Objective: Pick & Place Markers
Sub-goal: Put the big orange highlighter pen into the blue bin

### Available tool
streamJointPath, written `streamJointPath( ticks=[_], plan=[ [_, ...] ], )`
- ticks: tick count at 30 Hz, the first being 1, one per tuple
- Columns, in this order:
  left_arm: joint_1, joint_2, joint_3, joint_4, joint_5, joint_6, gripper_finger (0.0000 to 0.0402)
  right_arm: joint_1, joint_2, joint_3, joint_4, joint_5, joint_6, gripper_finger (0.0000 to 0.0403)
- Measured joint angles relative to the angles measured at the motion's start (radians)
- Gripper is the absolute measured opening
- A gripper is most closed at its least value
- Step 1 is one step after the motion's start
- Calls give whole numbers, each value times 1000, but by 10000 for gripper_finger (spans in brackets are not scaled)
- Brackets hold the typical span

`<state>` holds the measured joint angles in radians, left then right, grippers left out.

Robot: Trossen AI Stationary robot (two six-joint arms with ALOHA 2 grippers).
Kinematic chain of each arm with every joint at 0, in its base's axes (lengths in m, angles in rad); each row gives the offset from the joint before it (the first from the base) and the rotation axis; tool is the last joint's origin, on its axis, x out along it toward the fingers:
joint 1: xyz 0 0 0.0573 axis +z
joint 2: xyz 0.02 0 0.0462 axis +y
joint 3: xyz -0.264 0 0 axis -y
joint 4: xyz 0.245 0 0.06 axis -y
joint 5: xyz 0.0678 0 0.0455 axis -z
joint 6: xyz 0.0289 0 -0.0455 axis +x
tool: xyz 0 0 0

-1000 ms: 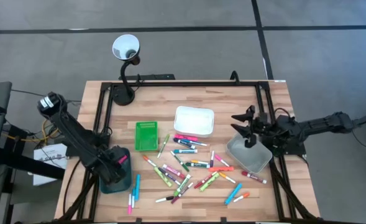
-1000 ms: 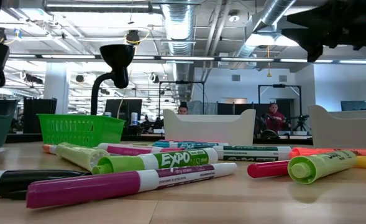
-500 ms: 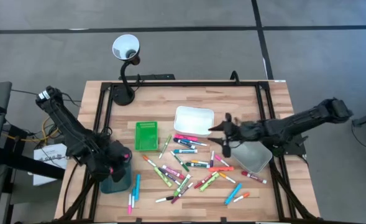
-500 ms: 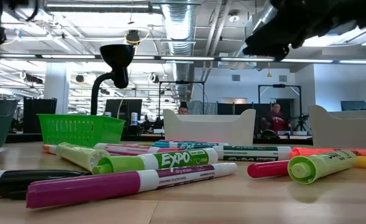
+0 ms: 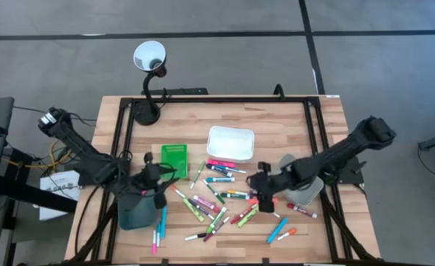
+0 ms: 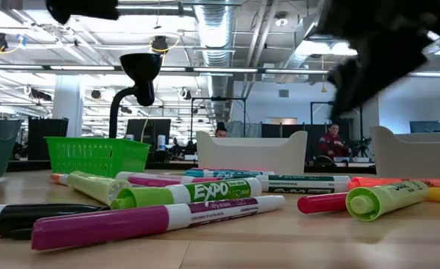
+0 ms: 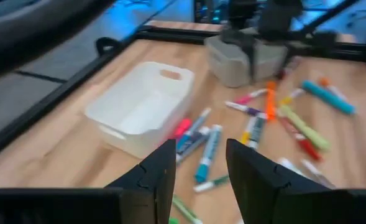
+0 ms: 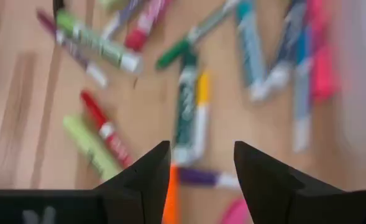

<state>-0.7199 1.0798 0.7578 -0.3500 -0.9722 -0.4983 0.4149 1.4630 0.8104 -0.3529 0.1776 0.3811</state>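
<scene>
Hovering over the pile, the right gripper [image 5: 262, 186] hung with fingers parted and empty above the markers [image 5: 224, 196], which lay scattered mid-table. The left gripper [image 5: 156, 177], also spread and empty, sat beside the green tray [image 5: 173, 159]. Crowded pens could make a pinch catch two, or nudge one rolling. The right wrist view showed an orange marker [image 8: 171, 199], seemingly between the fingers.
</scene>
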Motion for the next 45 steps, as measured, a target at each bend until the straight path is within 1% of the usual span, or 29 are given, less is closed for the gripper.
streamJointPath(
  ticks=[4, 7, 12, 16, 21, 27, 31, 35, 38, 40, 42, 45],
  plan=[
    [80, 0, 0, 2, 0, 3, 137, 27, 106, 0, -6, -2, 16, 167],
    [131, 0, 0, 3, 15, 4, 137, 39, 148, 1, -6, -28, 15, 166],
    [203, 0, 0, 3, 32, 5, 137, 43, 177, 19, -7, -91, 22, 166],
    [252, 0, 0, 3, 33, 57, 137, 35, 179, 19, -15, -97, 21, 163],
    [299, 0, 0, 3, 34, 83, 137, 21, 186, 19, -19, -97, 14, 144],
    [341, 0, -1, 8, 34, 83, 137, 14, 266, 25, -14, -140, 10, 119],
    [375, 0, -1, 10, 35, 83, 137, 16, 287, 29, -21, -120, -16, 105],
    [405, 0, -1, 14, 35, 84, 137, 6, 215, 15, -5, -126, -16, 73],
    [415, 0, -1, 17, 35, 83, 137, -6, 111, 25, 0, -145, -15, 46],
    [415, -1, -1, 20, 35, 83, 137, -7, 40, 41, 23, -130, -31, 45],
    [415, -1, -1, 24, 35, 83, 137, -1, -24, 42, 47, -98, -115, 45],
    [415, -1, -1, 42, 38, 83, 137, 13, -134, 49, 189, -24, -326, 45]
  ],
)
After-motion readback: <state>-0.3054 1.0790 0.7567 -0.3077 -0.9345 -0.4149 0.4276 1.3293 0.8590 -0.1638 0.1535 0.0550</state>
